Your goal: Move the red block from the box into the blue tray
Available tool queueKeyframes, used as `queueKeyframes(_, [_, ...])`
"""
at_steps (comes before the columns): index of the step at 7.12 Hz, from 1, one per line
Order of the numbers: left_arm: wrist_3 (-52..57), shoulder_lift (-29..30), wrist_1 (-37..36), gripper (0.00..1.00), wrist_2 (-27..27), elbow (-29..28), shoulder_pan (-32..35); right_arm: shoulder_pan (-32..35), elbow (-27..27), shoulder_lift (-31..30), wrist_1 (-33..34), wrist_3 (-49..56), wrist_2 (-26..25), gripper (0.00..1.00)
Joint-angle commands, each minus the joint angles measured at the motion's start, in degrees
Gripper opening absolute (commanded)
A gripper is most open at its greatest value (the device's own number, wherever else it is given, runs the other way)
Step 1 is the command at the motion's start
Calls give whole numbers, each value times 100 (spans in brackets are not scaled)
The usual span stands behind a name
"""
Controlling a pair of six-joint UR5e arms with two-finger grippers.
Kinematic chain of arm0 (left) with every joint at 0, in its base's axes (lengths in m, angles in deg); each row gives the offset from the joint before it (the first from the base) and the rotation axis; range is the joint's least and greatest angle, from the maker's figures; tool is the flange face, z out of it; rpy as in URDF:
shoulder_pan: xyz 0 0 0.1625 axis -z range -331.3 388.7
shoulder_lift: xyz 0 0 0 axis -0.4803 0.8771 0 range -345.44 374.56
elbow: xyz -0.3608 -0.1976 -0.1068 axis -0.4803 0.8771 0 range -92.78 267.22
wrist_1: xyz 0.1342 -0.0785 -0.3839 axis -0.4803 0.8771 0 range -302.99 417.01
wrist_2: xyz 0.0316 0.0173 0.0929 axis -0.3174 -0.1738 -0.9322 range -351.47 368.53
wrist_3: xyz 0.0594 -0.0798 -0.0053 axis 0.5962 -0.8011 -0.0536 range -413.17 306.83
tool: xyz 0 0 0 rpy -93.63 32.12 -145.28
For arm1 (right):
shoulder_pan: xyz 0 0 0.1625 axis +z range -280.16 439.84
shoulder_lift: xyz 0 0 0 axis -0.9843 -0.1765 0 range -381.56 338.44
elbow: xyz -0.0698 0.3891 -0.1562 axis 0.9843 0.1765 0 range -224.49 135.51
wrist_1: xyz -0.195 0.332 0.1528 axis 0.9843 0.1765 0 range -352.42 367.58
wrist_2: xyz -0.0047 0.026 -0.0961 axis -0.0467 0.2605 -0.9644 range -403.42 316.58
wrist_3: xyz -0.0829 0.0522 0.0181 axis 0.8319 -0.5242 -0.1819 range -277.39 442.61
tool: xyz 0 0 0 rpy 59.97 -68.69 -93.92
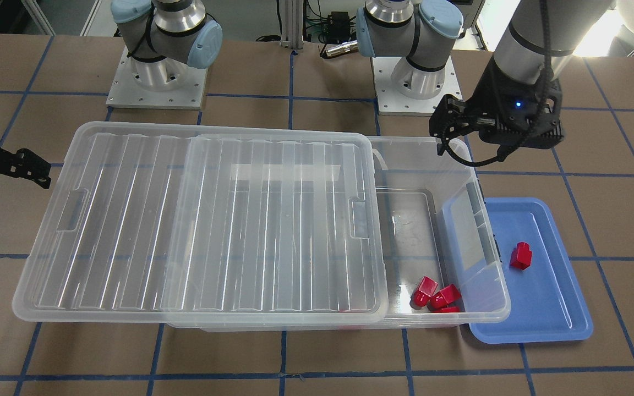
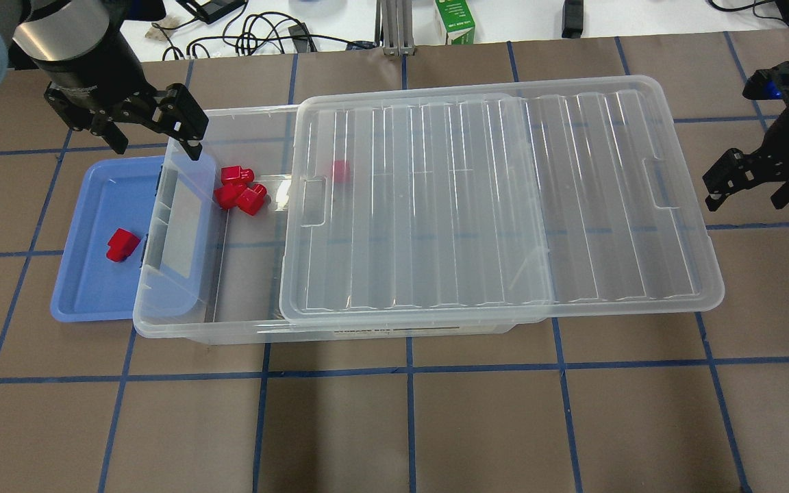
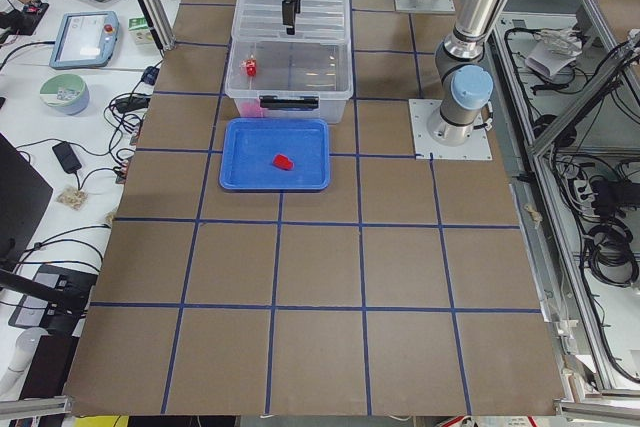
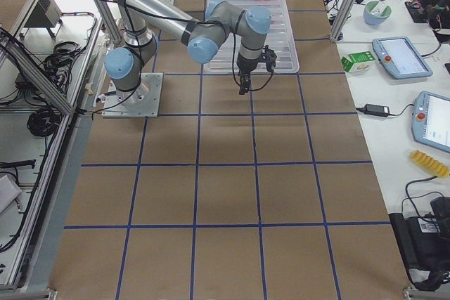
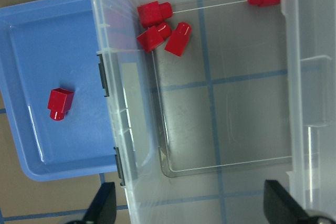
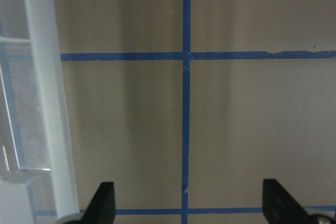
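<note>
Red block [image 2: 122, 244] lies in blue tray [image 2: 83, 301], just beside the box's [image 2: 230, 332] uncovered end. Left gripper [image 2: 158, 149] spread wide, empty, above that end. Right gripper [image 2: 744, 202] also wide, empty, just past the box's opposite end.

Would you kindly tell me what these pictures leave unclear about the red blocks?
- Overhead view: the ribbed clear lid blurs one small red plastic block beneath it; others may lie hidden there.
- Front-facing view: the clear plastic box's near rim covers part of the lowest red block in the cluster.
</note>
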Motion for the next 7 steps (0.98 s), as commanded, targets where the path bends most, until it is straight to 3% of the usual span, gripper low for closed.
queueKeyframes(1, [-160,-139,-12,100,28,43,326,46,-110,-14,8,-98,46,100])
queueKeyframes(4, [-72,-236,32,100,54,-1,134,160,-172,29,52,-222,432,100])
queueKeyframes(7, [-72,-271,32,100,54,43,89,861,-172,38,69,-825,635,100])
